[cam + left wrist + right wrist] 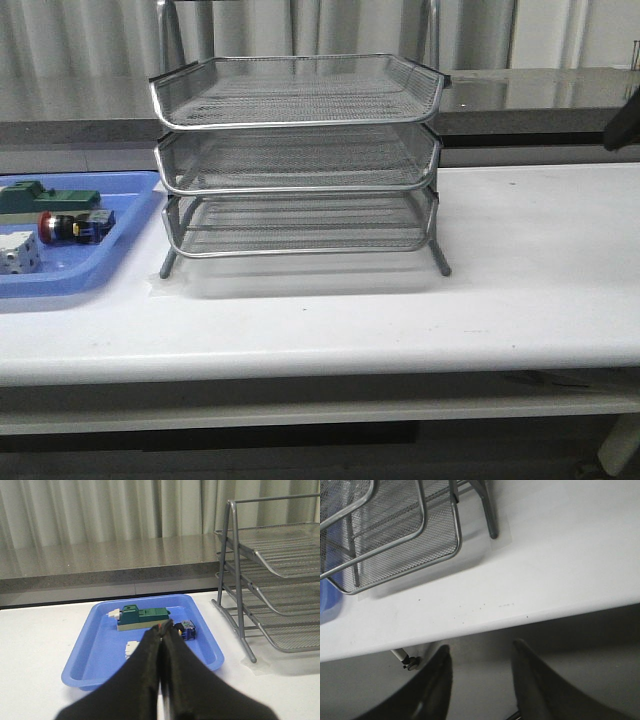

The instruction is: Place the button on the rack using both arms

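One three-tier silver wire-mesh rack (297, 165) with chrome rims and grey legs, centre of the white table (520, 290). Three trays, nothing visible in any of them. Two front legs visible in the front view, splayed out at the bottom corners.

One flat blue plastic tray (75, 275) at 9 o'clock from the rack, just beside its left leg, not touching as far as I can tell.

Tray contents, counted:
- One small push button (70, 225), red mushroom head, black body with blue bit, lying on its side, head pointing away from the rack. Towards the tray's right side, nearer the rack.
- One green block (45, 195) on a cream base, at 12 o'clock from the button, close to it.
- One white dice-like block (18, 252), at 7 o'clock from the button, near the tray's front rim.

Left black two-finger gripper (161, 645): fingers pressed together, no gap, nothing between them. It is held level in front of the tray, short of it; in the left wrist view its tips overlap the button (186, 629), without touching it.

Right black two-finger gripper (480, 652): fingers partly open, holding nothing. Sits off the table's front edge, rack corner (440, 535) well apart from it. In the front view only a dark sliver of an arm (625, 120) shows at the right edge, 3 o'clock from the rack.
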Robot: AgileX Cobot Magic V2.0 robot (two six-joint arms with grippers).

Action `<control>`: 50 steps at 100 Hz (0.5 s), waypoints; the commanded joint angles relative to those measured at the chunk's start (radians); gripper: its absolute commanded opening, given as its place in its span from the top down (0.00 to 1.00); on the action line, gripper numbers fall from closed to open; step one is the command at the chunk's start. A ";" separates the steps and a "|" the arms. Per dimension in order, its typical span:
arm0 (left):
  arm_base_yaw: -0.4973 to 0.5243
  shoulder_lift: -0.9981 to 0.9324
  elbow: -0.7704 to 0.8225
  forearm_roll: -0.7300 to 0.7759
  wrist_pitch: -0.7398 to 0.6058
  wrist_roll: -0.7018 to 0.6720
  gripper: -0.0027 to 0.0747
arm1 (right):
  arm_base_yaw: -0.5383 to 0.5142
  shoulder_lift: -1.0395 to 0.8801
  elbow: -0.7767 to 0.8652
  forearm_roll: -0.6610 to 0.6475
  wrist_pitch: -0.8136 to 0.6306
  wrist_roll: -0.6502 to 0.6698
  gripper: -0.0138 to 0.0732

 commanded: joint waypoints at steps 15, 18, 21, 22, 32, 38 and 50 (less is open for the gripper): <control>0.002 -0.033 0.056 -0.009 -0.075 -0.010 0.99 | 0.001 0.025 -0.038 0.134 -0.113 -0.026 0.39; 0.002 -0.033 0.056 -0.009 -0.075 -0.010 0.99 | 0.006 0.038 -0.038 0.160 -0.123 -0.037 0.39; 0.002 -0.033 0.056 -0.009 -0.075 -0.010 0.99 | 0.012 0.050 -0.038 0.184 -0.131 -0.057 0.39; 0.002 -0.033 0.056 -0.009 -0.075 -0.010 0.99 | 0.013 0.053 -0.038 0.191 -0.134 -0.061 0.39; 0.002 -0.033 0.056 -0.009 -0.075 -0.010 0.99 | 0.034 0.107 -0.038 0.292 -0.160 -0.119 0.39; 0.002 -0.033 0.056 -0.009 -0.075 -0.010 0.99 | 0.048 0.139 -0.039 0.343 -0.176 -0.160 0.39; 0.002 -0.033 0.056 -0.009 -0.075 -0.010 0.99 | 0.074 0.199 -0.041 0.464 -0.200 -0.242 0.39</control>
